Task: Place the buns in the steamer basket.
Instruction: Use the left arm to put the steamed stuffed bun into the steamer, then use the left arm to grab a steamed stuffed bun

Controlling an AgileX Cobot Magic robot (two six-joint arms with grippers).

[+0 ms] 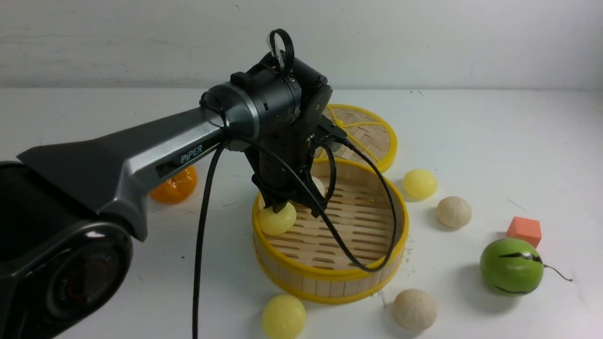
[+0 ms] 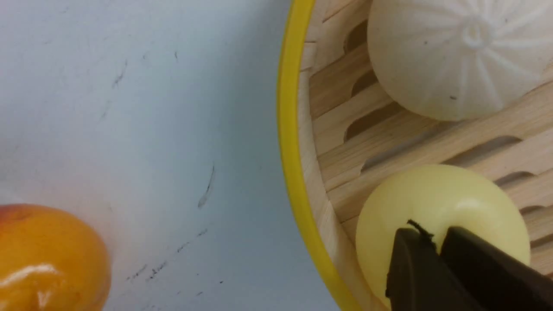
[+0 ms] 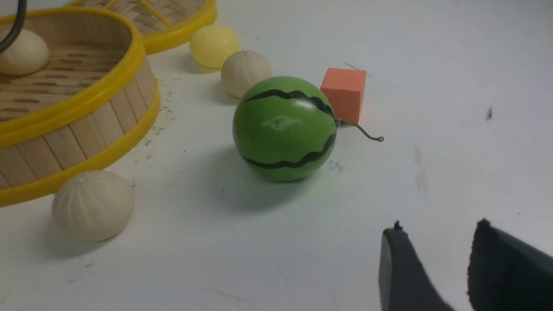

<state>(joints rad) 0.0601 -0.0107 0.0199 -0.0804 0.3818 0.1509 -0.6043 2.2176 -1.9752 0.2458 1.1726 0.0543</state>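
The steamer basket (image 1: 330, 273) stands mid-table. Inside it, against the left wall, lies a pale yellow bun (image 1: 277, 219) with a pleated white bun (image 2: 458, 56) beside it. My left gripper (image 1: 282, 205) points down on the yellow bun's top. Its fingertips (image 2: 410, 242) stand a narrow slit apart against the bun, and whether they pinch it is unclear. Outside lie a yellow bun (image 1: 419, 183) and a beige bun (image 1: 453, 212) to the right, and a beige bun (image 1: 414, 309) and a yellow bun (image 1: 283, 317) in front. My right gripper (image 3: 436, 229) hangs open over bare table.
The woven lid (image 1: 372, 132) lies flat behind the basket. An orange (image 1: 175, 186) sits left of the basket, under my left arm. A green striped ball with a stem (image 1: 511, 266) and an orange cube (image 1: 524, 230) are at the right.
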